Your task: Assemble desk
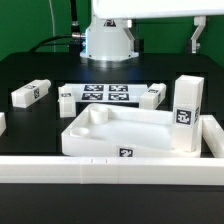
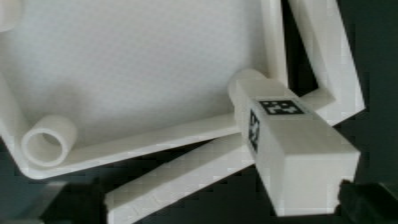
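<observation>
The white rimmed tabletop (image 1: 115,132) lies open side up in the middle, with a round socket showing at its far left corner (image 1: 88,117). One square leg block (image 1: 186,108) with a tag stands upright at the tabletop's right corner. Three more leg blocks lie flat behind: one (image 1: 30,93) at the left, one (image 1: 65,102), and one (image 1: 152,96). My gripper (image 1: 197,38) hangs high above the upright leg, open and empty. In the wrist view the upright leg (image 2: 285,135) rises from the tabletop (image 2: 143,70) toward my gripper (image 2: 214,208), near one dark finger (image 2: 368,195); a socket (image 2: 48,143) shows.
The marker board (image 1: 107,94) lies behind the tabletop, before the robot base (image 1: 108,40). Long white border bars run along the front (image 1: 90,166) and the exterior view's right (image 1: 211,135). Another bar end shows at the left edge (image 1: 2,122).
</observation>
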Controlling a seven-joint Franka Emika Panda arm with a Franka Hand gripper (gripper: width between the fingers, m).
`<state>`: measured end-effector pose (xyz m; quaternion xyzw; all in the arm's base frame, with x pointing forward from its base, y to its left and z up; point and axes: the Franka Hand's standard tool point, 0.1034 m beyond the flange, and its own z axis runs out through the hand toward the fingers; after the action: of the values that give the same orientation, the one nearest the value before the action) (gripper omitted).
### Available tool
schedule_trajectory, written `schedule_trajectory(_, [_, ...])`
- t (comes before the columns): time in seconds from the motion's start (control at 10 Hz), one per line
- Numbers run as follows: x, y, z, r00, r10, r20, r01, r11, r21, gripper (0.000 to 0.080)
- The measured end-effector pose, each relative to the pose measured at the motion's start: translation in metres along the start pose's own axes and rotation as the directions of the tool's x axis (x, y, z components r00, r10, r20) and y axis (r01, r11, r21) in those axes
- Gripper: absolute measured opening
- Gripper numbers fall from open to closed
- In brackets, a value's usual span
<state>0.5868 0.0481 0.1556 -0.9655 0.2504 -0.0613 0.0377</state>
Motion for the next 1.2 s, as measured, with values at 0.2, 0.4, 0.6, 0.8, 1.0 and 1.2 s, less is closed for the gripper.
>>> schedule_trajectory(0.2, [0.000,0.000,0.000,1.000,0.000,0.000,0.000,1.000,0.000,0.0649])
schedule_trajectory(0.4, [0.000,0.000,0.001,1.000,-0.001,0.001,0.001,1.000,-0.001,0.0649])
schedule_trajectory(0.6, [-0.002,0.001,0.001,1.000,0.002,0.002,-0.002,1.000,0.001,0.0649])
schedule_trajectory(0.8, [-0.026,0.021,0.000,0.999,0.027,0.034,-0.028,1.000,0.006,0.0649])
schedule_trajectory(1.0, [-0.039,0.047,0.012,0.999,0.018,0.026,-0.019,1.000,0.009,0.0649])
schedule_trajectory(1.2, [-0.042,0.046,0.021,1.000,0.006,0.012,-0.006,1.000,0.006,0.0649])
